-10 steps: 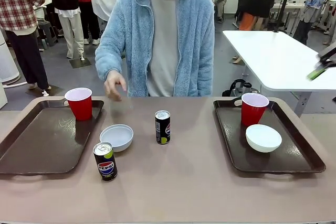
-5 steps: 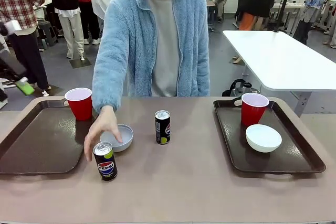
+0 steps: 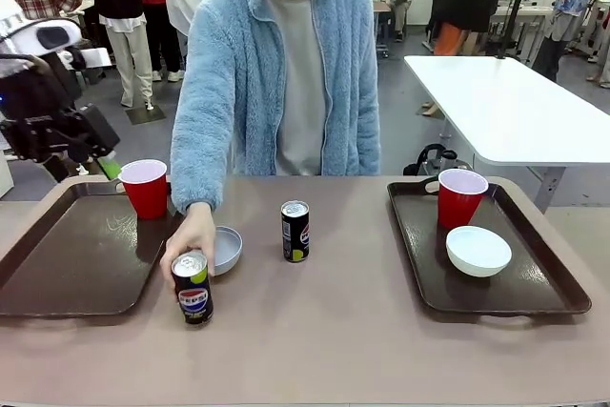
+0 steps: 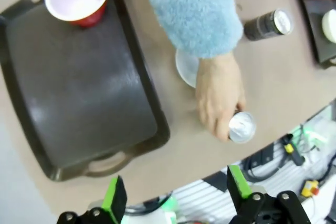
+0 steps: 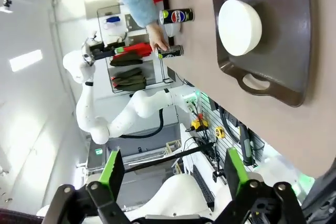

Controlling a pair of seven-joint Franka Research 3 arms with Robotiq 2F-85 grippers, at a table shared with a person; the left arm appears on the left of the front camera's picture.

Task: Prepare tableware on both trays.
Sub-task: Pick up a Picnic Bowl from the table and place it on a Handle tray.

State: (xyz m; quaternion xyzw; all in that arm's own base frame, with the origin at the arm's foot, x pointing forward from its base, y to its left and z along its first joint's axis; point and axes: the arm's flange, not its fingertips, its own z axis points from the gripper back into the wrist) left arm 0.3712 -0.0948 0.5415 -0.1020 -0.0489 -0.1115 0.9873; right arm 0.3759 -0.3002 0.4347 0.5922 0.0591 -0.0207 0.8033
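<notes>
The right-hand dark brown rectangular plastic tray (image 3: 543, 285) looks nearly set: a red plastic cup with a white inside (image 3: 460, 197) stands at its far corner and a small round white bowl (image 3: 478, 251) sits just in front of it, so by my reading it lacks only a drink. The matching left tray (image 3: 67, 259) holds just its own red plastic cup (image 3: 145, 188) at the far right corner. Its other pieces wait on the bare tabletop (image 3: 362, 331) between the trays. They are the second white bowl (image 3: 229, 247), the black can with a yellow-green mark (image 3: 295, 231) and the dark Pepsi can (image 3: 193, 293). The person's hand (image 3: 191, 240) reaches over that bowl and is closed around the top of the Pepsi can, probably to carry it onto a tray. The left arm (image 3: 52, 121) hangs high by the left tray's near end, its left jaws spread fully apart with nothing between them, seemingly leaving the person room. The right jaws are likewise wide apart and empty, held high with the right tray far below.
</notes>
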